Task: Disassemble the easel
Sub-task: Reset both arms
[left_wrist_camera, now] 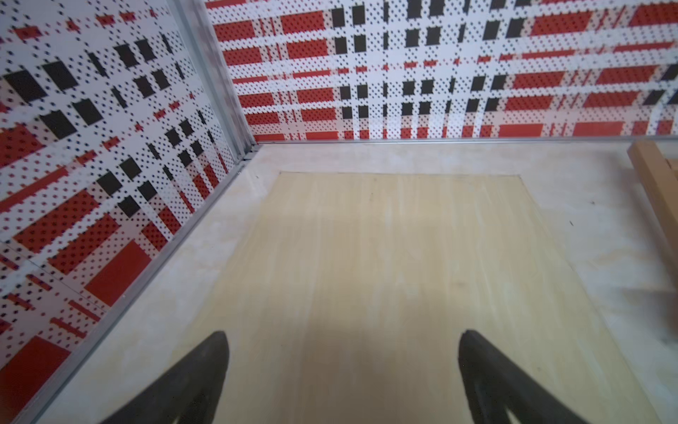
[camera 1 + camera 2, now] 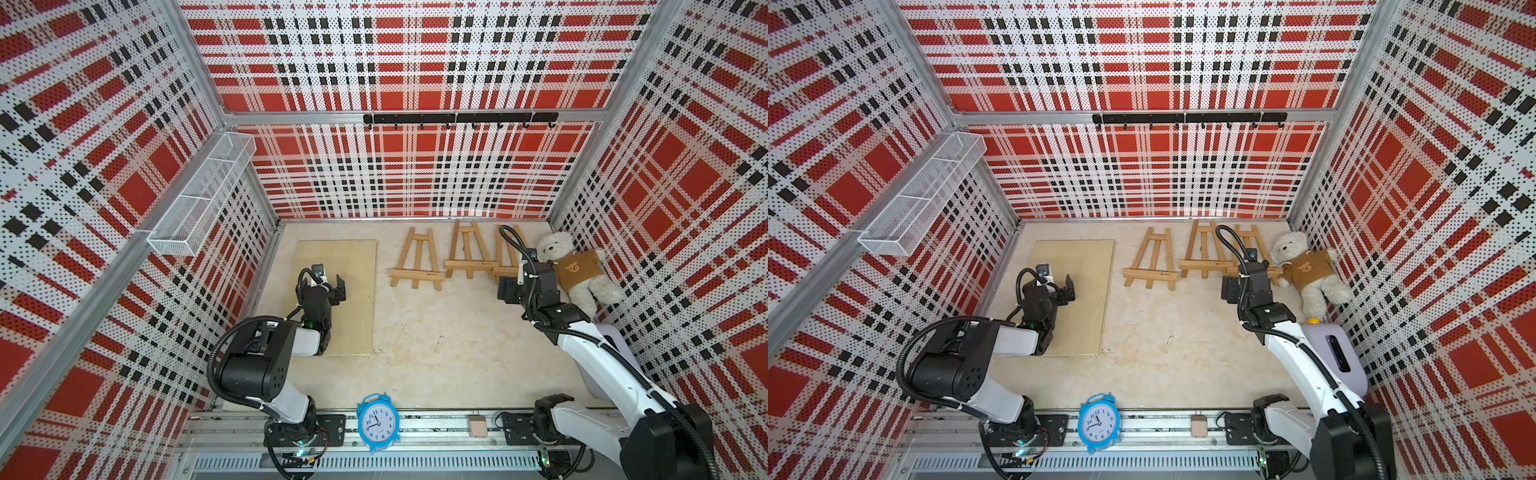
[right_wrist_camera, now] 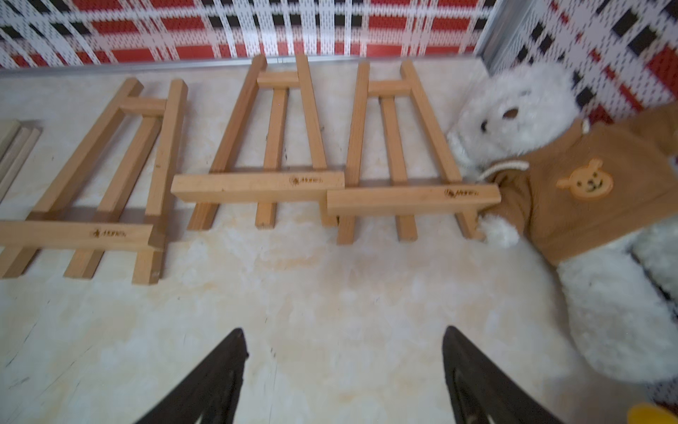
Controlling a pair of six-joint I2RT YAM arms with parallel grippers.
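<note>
Beside plush bear [image 3: 572, 205], slatted wooden easels [image 3: 257, 187] perhaps overlap; left gripper [image 1: 343, 336], right gripper [image 3: 343, 332] gape

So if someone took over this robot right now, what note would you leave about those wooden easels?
The left gripper is open and empty, over the pale wooden board.
The right gripper is open and empty, over bare table in front of the easels.
Three lie flat in a row by the back wall: left easel, middle easel, right easel, the last touching the teddy bear.
Done: nothing visibly; all look whole.
To do: grasp one, take it apart.
</note>
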